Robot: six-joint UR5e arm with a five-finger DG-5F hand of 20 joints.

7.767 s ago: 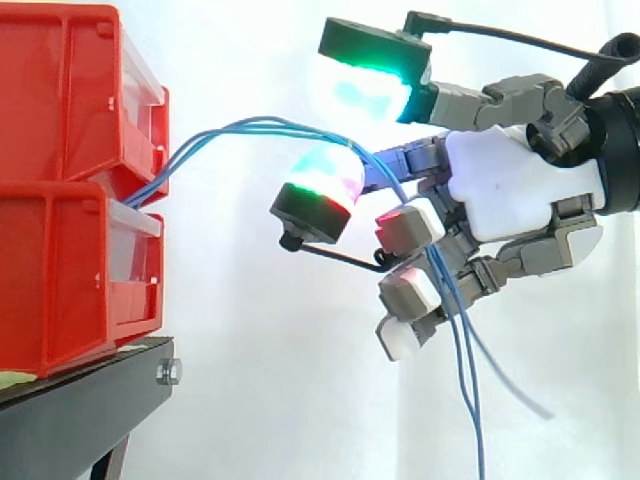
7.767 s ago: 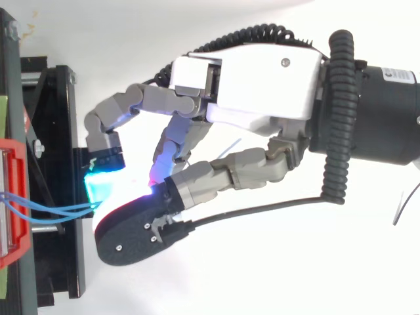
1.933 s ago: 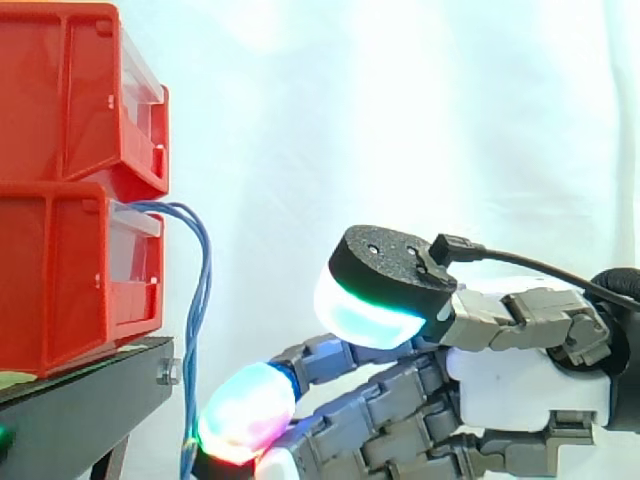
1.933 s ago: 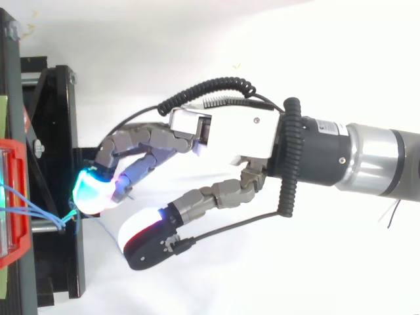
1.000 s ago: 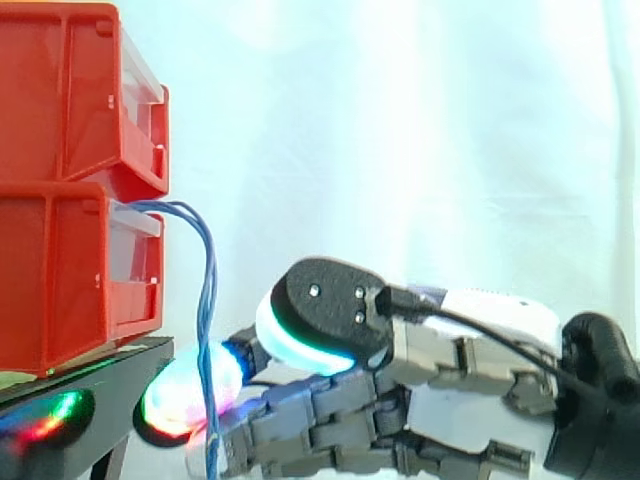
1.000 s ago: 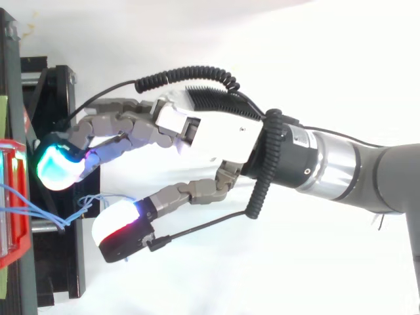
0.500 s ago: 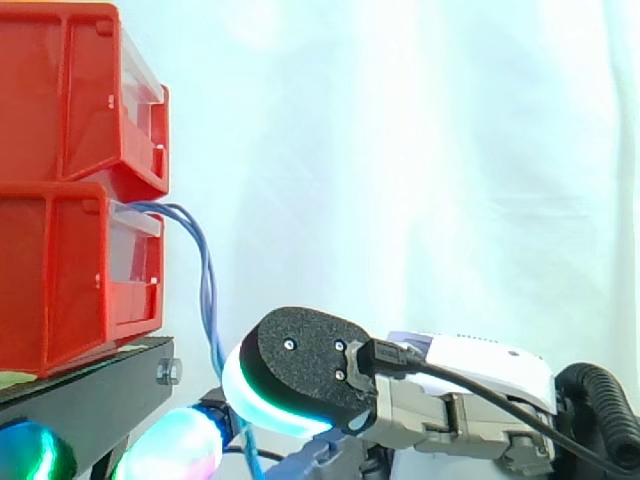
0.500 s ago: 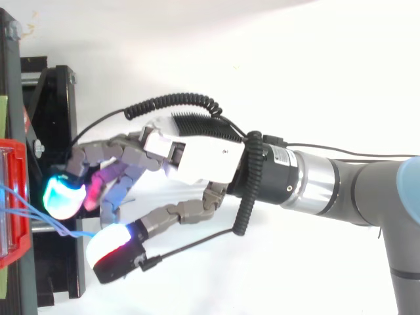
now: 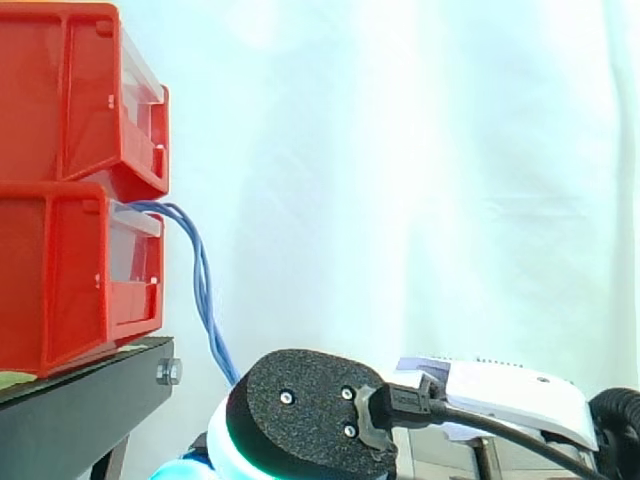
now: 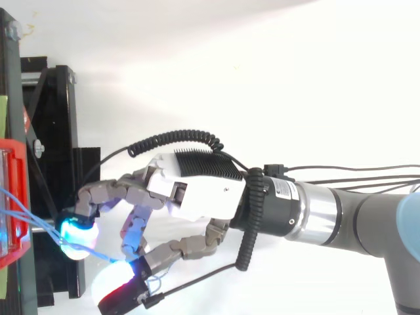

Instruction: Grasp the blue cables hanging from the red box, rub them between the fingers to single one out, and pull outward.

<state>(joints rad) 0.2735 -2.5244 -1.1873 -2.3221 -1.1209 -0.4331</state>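
Note:
Several thin blue cables (image 9: pixel 203 290) come out of the gap above the lower red bin (image 9: pixel 70 280) and hang down, bending right behind the hand's black-backed thumb pad (image 9: pixel 300 412). In the top view the cables (image 10: pixel 33 213) run from the red bin (image 10: pixel 13 197) to a cyan-glowing fingertip (image 10: pixel 73 231). The hand (image 10: pixel 203 193) reaches in from the right with its fingers curled round the cables, the thumb pad (image 10: pixel 121 292) a little apart below them. The hand's white back (image 9: pixel 510 392) sits low in the side view.
A second red bin (image 9: pixel 70 90) is stacked on the lower one. Both rest on a black stand (image 9: pixel 80 400), whose frame (image 10: pixel 59 131) lies just left of the hand. A white curtain hangs behind.
The hand has dropped lower and moved towards the stand, and its fingers have curled in further. The cables now bend right towards the hand.

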